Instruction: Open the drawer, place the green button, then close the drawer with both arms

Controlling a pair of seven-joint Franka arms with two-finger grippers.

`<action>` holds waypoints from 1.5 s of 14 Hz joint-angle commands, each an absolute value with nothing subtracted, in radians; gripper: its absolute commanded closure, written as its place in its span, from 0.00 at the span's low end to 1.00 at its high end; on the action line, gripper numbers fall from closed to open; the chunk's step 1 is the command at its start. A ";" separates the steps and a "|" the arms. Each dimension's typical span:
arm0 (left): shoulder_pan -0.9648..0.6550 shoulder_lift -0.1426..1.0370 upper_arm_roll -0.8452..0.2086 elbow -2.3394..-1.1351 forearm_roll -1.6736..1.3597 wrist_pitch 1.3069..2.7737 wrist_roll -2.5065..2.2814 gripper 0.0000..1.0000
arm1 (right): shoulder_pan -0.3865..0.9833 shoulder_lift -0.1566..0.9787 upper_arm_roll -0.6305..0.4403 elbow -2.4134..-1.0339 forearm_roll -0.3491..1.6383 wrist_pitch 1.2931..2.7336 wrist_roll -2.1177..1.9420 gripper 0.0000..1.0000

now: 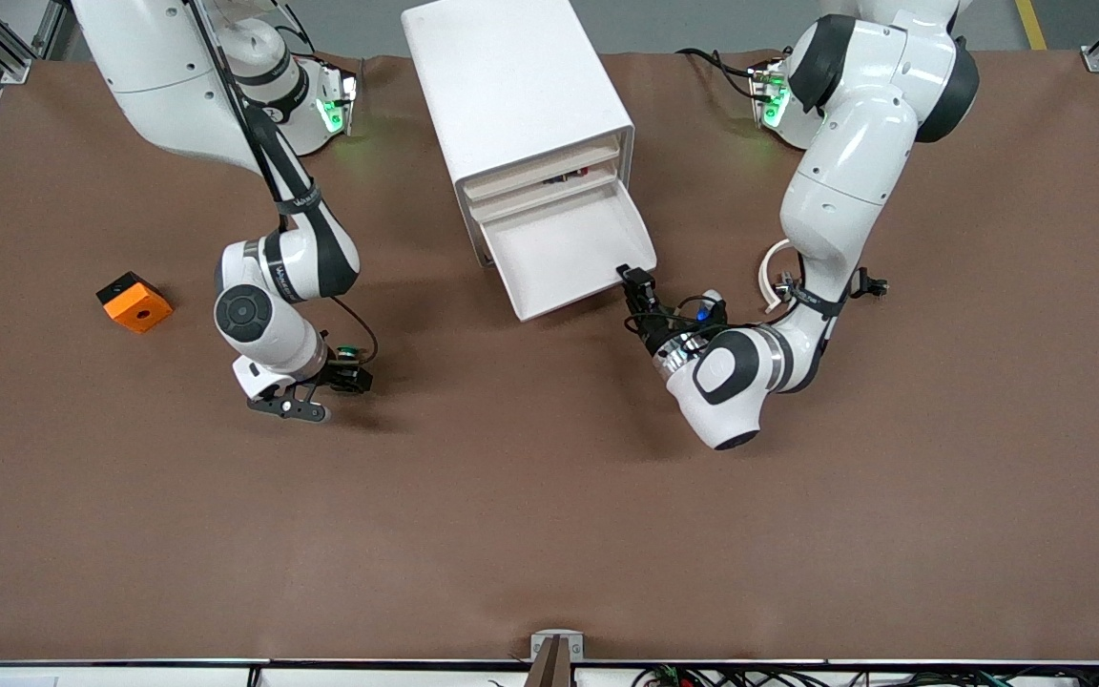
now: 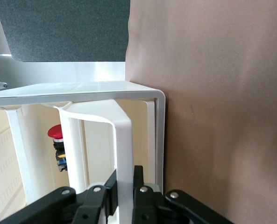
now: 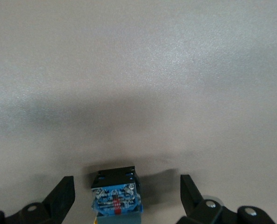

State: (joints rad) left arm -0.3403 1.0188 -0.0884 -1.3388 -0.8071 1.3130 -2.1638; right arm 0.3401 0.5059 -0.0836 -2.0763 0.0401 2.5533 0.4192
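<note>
The white cabinet [image 1: 511, 76] has its lowest drawer [image 1: 597, 215] pulled out, and the tray is bare. My left gripper [image 1: 633, 279] is at the drawer's front corner toward the left arm's end. In the left wrist view it [image 2: 124, 179] is shut on the drawer's white curved handle [image 2: 122, 140]. The button [image 3: 117, 196] lies on the table between the spread fingers of my open right gripper [image 3: 126, 179], touching neither. In the front view the green-capped button [image 1: 348, 354] sits by the right gripper [image 1: 321, 393], low over the table, toward the right arm's end.
An orange cube [image 1: 134, 301] with a black hole lies near the right arm's end. A white curved strip with small black parts [image 1: 774, 277] lies by the left arm. A red-capped part [image 2: 55, 132] sits in an upper drawer.
</note>
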 commanded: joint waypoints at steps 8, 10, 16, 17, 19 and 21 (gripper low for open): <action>-0.305 1.052 -0.066 -1.315 -0.787 1.302 -2.161 0.60 | 0.342 0.499 -0.080 -2.092 0.058 2.559 0.408 0.68; -0.307 1.052 -0.067 -1.315 -0.787 1.302 -2.161 0.28 | 0.347 0.497 -0.080 -2.092 0.058 2.557 0.411 1.00; -0.308 1.051 -0.072 -1.315 -0.792 1.299 -2.161 0.00 | 0.287 0.454 -0.080 -2.088 0.060 2.528 0.358 1.00; -0.308 1.046 -0.075 -1.315 -0.792 1.299 -2.161 0.00 | 0.272 0.448 -0.078 -2.088 0.058 2.526 0.330 1.00; -0.310 1.039 -0.078 -1.315 -0.792 1.298 -2.160 0.00 | 0.230 0.431 -0.075 -2.088 0.060 2.502 0.264 1.00; -0.305 1.020 -0.078 -1.316 -0.787 1.298 -2.152 0.00 | 0.201 0.411 -0.064 -2.086 0.064 2.482 0.250 1.00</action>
State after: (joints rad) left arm -0.3077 1.0394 -0.0758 -1.3253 -0.7999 1.3091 -2.1602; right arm 0.2381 0.4548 -0.0888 -2.0752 0.0421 2.5104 0.2868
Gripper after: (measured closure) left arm 0.000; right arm 0.586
